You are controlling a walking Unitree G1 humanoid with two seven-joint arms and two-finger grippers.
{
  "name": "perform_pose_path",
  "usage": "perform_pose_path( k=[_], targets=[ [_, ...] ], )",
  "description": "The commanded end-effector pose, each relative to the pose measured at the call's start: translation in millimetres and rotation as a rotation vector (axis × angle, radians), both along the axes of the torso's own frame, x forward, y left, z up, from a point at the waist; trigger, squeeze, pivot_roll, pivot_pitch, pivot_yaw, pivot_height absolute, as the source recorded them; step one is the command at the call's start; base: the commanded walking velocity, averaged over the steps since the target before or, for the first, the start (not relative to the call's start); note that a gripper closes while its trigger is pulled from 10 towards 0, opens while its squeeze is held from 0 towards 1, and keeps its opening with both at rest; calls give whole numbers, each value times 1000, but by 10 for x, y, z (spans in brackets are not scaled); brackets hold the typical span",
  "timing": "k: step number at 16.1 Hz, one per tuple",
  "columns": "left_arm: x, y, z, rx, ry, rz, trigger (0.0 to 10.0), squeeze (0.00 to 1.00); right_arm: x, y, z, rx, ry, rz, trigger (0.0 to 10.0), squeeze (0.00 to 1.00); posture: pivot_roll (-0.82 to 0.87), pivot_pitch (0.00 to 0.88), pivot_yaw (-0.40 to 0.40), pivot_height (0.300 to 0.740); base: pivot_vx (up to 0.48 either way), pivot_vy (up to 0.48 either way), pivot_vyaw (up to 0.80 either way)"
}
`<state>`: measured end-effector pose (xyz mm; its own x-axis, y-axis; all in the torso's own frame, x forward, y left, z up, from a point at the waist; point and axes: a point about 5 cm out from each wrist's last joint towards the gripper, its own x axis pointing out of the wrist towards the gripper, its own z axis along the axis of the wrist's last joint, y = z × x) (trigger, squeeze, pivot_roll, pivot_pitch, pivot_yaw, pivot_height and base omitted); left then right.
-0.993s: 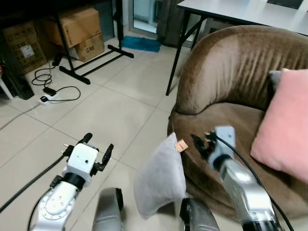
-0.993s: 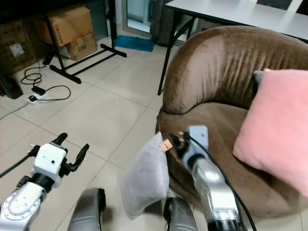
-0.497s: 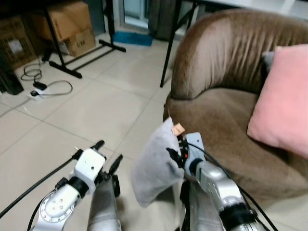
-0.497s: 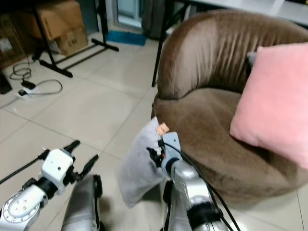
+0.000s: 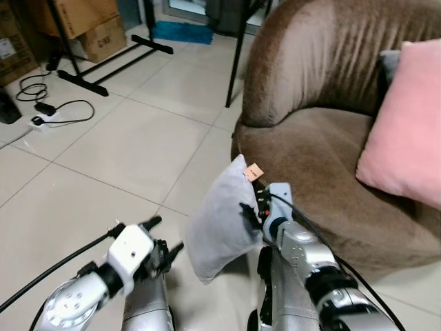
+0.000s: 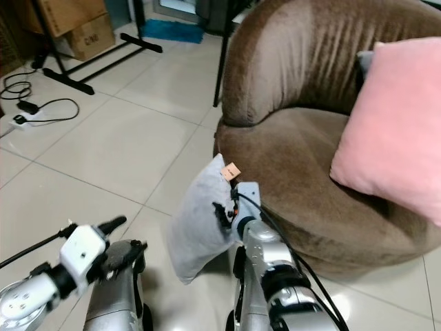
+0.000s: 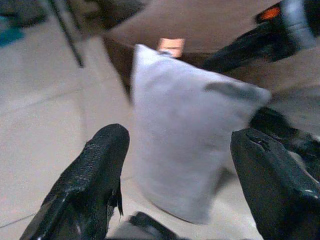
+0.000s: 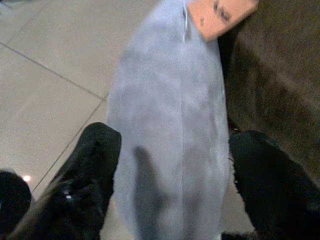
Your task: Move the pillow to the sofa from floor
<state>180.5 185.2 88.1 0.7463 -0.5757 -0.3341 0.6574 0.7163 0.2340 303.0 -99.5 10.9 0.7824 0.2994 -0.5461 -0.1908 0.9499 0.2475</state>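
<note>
Nearest: left hand (image 5: 160,238) low over the floor (image 5: 103,152), fingers spread, holding nothing, aimed at the pillow's face, prob. ready to steady it. Right hand (image 5: 252,210) sits against the grey pillow (image 5: 224,221), at its upper edge by the tan tag (image 5: 253,172); wrist view shows fingers wide apart w/ the pillow between them, not clamped. Pillow stands upright on edge just beside the brown sofa (image 5: 324,158), front rim. Farther back, a pink cushion (image 5: 406,134) leans on the sofa seat.
</note>
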Motion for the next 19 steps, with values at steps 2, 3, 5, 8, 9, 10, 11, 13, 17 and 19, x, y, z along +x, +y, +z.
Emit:
perform_pose_path(
  k=[2,3,5,8,9,10,11,13,17,19],
  targets=[
    [-77,-36,5,-10,46,-62,10000,0,-20,75,-76,46,65,-42,10000,51,119,151,-60,501,0,0,0],
    [-93,-28,14,-7,52,-69,10000,0,-38,99,-104,49,81,-53,10000,0,125,168,-58,501,0,0,0],
    [-137,-14,40,-2,64,-85,10000,0,-86,159,-155,32,101,-49,10000,0,140,196,-59,501,0,0,0],
    [-178,28,87,16,78,-100,10000,0,-113,169,-199,-50,102,-54,10000,0,165,227,-66,501,0,0,0],
    [-180,42,110,22,80,-103,10000,0,-112,157,-207,-91,100,-54,10000,0,172,235,-71,501,0,0,0],
    [-177,50,115,25,80,-101,10000,0,-108,155,-205,-99,99,-55,10000,0,173,237,-73,501,0,0,0],
    [-175,60,121,27,80,-101,10000,0,-93,157,-190,-99,93,-64,10000,0,172,237,-74,501,0,0,0],
    [-180,57,120,28,84,-103,10000,0,-71,169,-167,-88,82,-73,0,0,167,232,-75,501,0,0,0],
    [-165,9,117,21,90,-111,10000,0,-108,299,-172,-112,58,52,0,0,163,231,-70,501,0,0,0],
    [-163,-11,113,13,92,-114,10000,0,-127,327,-181,-58,66,42,0,0,158,232,-69,501,0,0,0]
  ],
)
